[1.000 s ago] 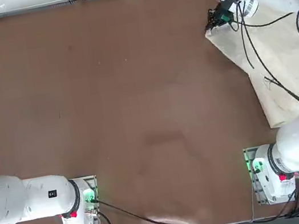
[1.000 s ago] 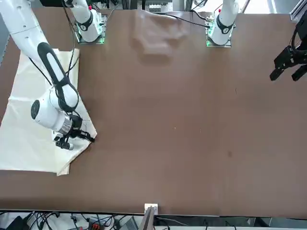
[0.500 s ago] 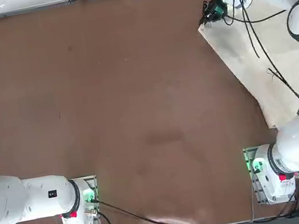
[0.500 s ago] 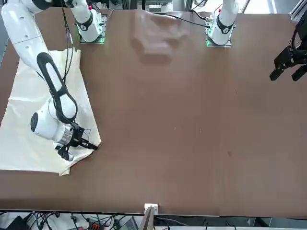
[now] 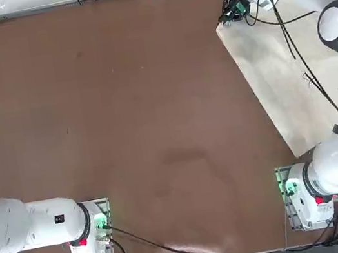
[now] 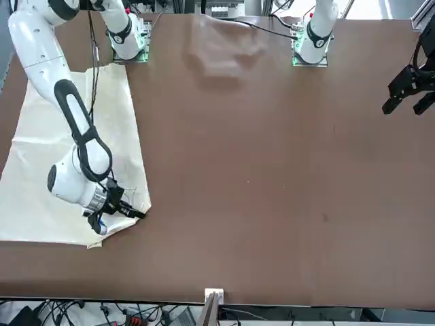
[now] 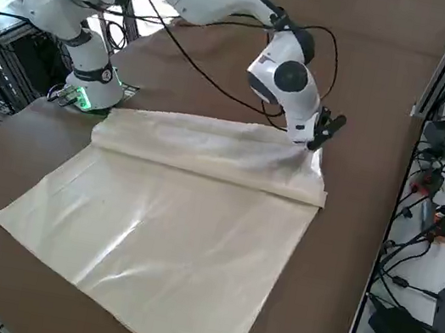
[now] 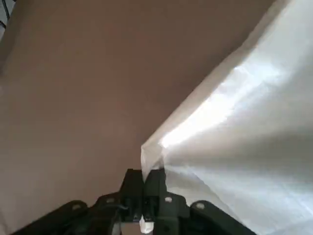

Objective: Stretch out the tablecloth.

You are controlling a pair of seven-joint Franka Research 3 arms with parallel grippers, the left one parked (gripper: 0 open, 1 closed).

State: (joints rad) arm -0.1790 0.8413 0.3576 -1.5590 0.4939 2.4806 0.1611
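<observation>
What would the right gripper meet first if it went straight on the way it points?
Beyond the tablecloth pinched in its fingers, the right gripper would probably meet the brown tabletop; its height is unclear.

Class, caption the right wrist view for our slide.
The right gripper pinches the edge of the cream tablecloth above the brown tabletop.
</observation>
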